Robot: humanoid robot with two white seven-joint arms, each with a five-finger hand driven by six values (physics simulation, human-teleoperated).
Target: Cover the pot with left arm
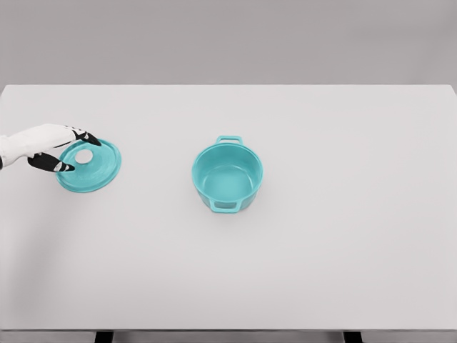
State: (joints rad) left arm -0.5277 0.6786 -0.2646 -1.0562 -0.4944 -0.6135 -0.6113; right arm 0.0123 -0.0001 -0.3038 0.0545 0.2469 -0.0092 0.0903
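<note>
A teal pot (227, 175) with two side handles stands open and empty near the middle of the white table (343, 236). Its teal round lid (91, 168) with a pale grey knob (83, 156) lies flat on the table at the left, well apart from the pot. My left hand (73, 151) comes in from the left edge and hovers at the lid's left rim. Its black-tipped fingers (87, 136) are spread on either side of the knob and do not close on it.
</note>
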